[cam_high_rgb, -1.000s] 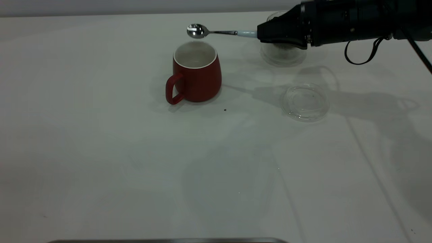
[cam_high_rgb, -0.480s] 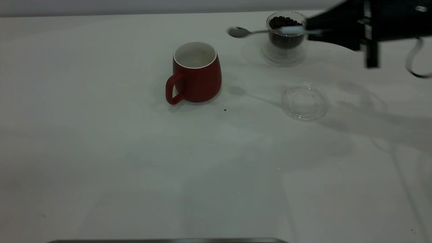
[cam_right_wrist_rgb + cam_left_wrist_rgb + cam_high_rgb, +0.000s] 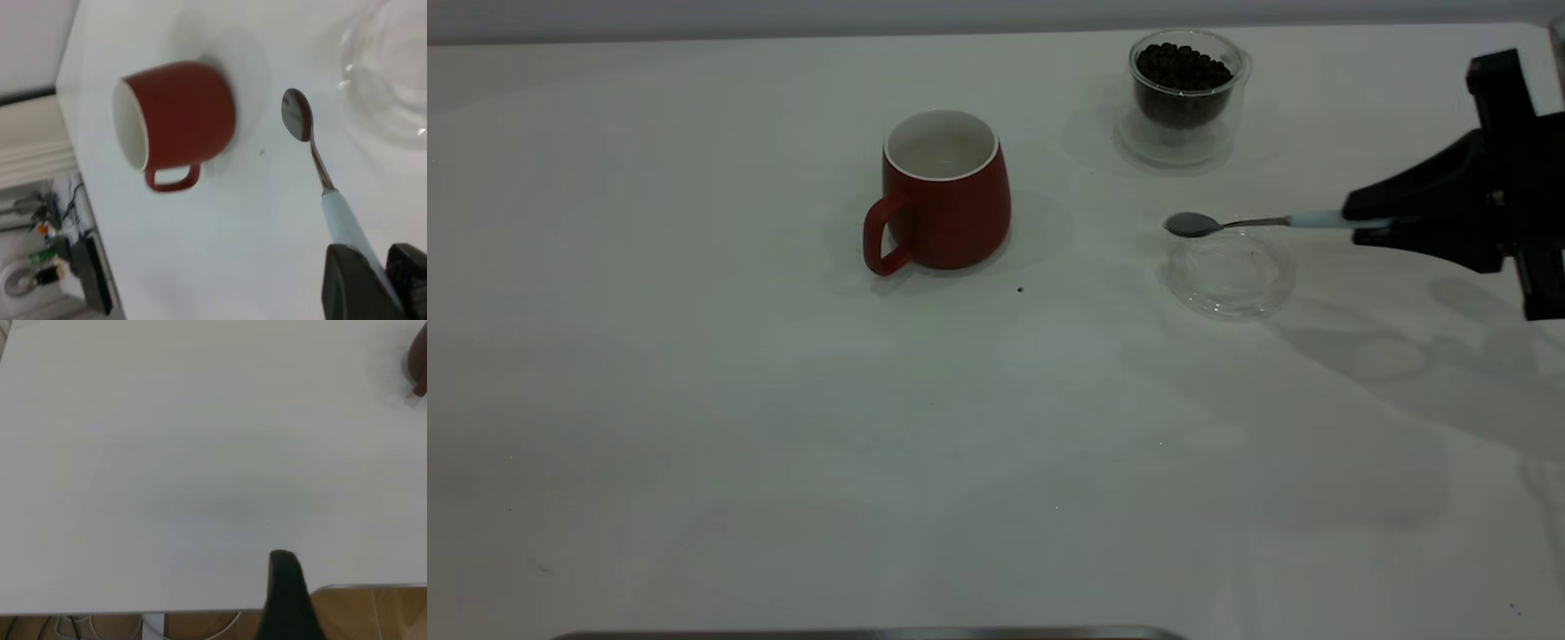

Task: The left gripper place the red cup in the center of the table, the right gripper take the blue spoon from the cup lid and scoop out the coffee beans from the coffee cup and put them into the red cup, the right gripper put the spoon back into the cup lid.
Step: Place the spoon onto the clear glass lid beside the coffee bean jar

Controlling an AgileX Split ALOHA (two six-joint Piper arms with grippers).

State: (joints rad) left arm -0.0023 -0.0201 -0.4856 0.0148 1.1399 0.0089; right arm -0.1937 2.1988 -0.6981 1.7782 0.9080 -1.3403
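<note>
The red cup (image 3: 945,191) stands upright near the middle of the table (image 3: 783,427), handle toward the front left; it also shows in the right wrist view (image 3: 177,120). My right gripper (image 3: 1369,222) is at the right edge, shut on the pale handle of the blue spoon (image 3: 1249,222). The spoon lies level, its bowl just above the far rim of the cup lid (image 3: 1232,274). The spoon (image 3: 313,153) looks empty in the right wrist view. The coffee cup (image 3: 1183,93) with coffee beans (image 3: 1181,64) stands at the far right. My left gripper is parked off the table's near-left edge; one finger (image 3: 287,593) shows.
A tiny dark speck (image 3: 1020,289) lies on the table just right of the red cup. A grey metal edge (image 3: 871,634) runs along the front of the table. In the right wrist view the lid (image 3: 390,73) lies beside the spoon's bowl.
My right gripper has carried the spoon from above the red cup back to the right and down, past the coffee cup, to just over the cup lid.
</note>
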